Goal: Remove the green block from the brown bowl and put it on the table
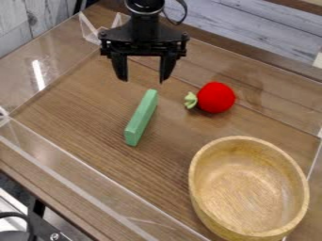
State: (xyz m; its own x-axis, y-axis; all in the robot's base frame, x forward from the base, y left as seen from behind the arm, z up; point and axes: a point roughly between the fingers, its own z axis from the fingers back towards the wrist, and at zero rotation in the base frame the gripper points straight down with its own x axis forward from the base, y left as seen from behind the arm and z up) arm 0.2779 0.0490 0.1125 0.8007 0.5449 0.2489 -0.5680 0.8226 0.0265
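The green block [141,118] lies flat on the table [75,113], a long light green bar angled toward the front left. The brown bowl [249,187] stands at the front right with nothing inside it. My gripper [145,73] hangs above and just behind the block's far end, pointing down. Its black fingers [120,70] are spread open with nothing between them and do not touch the block.
A red ball-like fruit [216,97] with a green stem rests right of the block. Low clear acrylic walls [51,155] run round the table's edges. A pale plank wall lies behind.
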